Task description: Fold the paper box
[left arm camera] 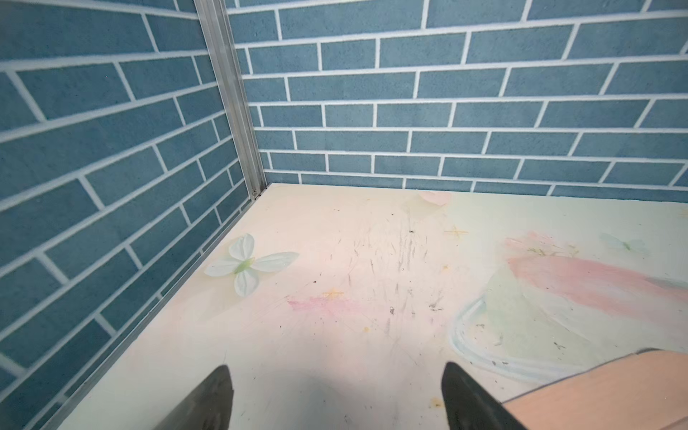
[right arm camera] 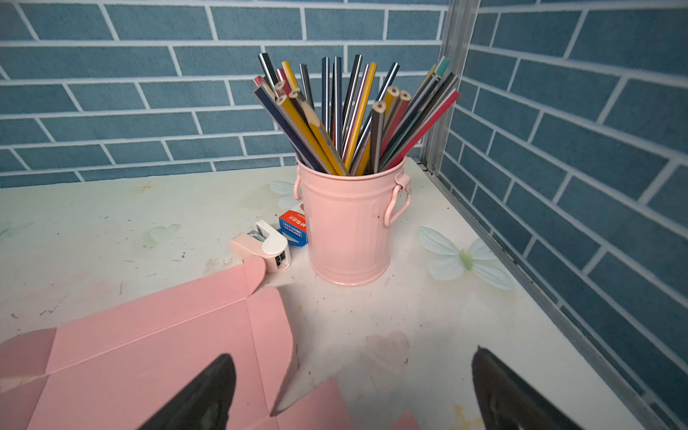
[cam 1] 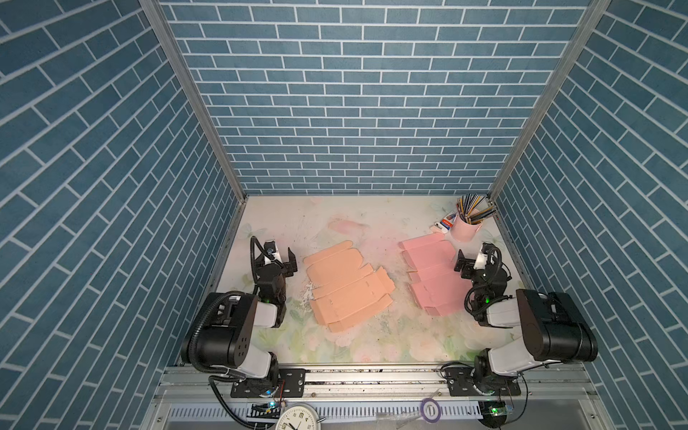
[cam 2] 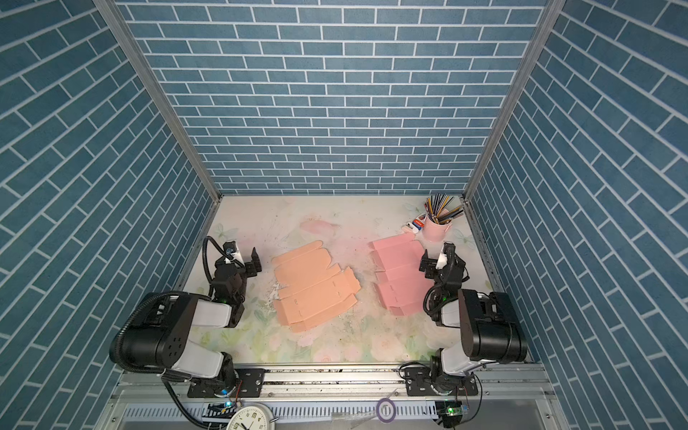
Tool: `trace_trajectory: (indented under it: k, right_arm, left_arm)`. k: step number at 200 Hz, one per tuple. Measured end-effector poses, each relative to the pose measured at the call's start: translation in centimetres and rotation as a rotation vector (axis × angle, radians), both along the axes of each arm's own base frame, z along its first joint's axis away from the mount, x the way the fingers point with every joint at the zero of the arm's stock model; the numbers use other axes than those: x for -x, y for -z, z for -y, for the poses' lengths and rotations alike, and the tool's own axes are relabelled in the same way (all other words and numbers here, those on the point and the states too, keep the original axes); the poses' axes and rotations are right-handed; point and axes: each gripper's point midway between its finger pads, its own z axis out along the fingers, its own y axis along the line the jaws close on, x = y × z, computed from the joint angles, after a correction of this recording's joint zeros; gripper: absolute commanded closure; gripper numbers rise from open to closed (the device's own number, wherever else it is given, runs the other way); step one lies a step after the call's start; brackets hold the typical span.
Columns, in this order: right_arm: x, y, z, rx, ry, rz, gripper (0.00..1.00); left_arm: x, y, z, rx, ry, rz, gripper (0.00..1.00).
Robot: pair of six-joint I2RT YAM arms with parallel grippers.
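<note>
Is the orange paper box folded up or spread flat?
Spread flat: the orange paper box lies on the table, flaps out, no walls raised.

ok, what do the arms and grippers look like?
The left arm and right arm: black joint housings, white links, green LED near each wrist. Corrugated hose on the left, thin cables on the right. The left gripper and right gripper: black tapered fingers.
</note>
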Motion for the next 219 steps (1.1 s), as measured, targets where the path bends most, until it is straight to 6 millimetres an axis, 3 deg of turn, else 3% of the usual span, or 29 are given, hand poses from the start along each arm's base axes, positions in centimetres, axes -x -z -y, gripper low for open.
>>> trace_trajectory:
  k: [219]
  right_arm:
    - [-0.01,-0.01,-0.05,0.0,-0.004,0.0,0.02]
  left_arm:
    - [-0.1,0.09,0.43,0.003,0.036,-0.004,0.12]
